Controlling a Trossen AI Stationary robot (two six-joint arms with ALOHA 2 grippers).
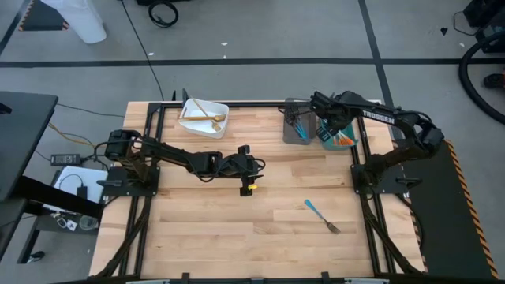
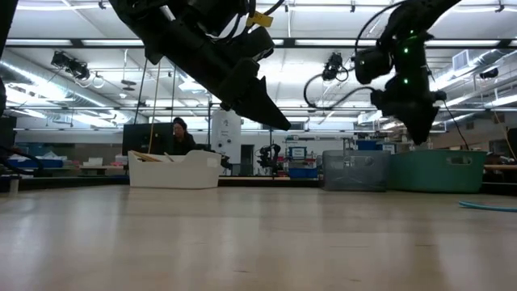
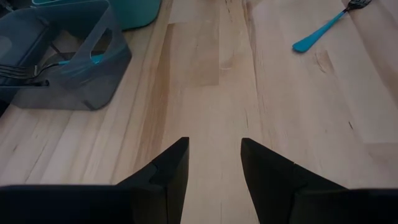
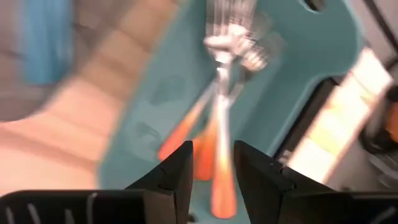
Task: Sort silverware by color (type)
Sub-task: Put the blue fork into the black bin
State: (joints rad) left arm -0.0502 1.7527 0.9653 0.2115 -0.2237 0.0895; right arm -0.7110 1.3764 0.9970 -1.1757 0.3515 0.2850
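Observation:
A blue-handled fork lies flat on the wooden table toward the near right. Gold utensils lie in the white bin at the far edge. Blue-handled pieces lie in the grey bin. Orange-handled forks lie in the teal bin. My right gripper hangs open above the teal bin, pointing steeply down, with nothing between its fingers. My left gripper hovers open over the table's middle, pointing toward the right side.
The three bins stand in a row along the far edge, grey and teal side by side. Bare wood lies between my left gripper and the blue fork. A black frame borders the table. A person sits in the room beyond.

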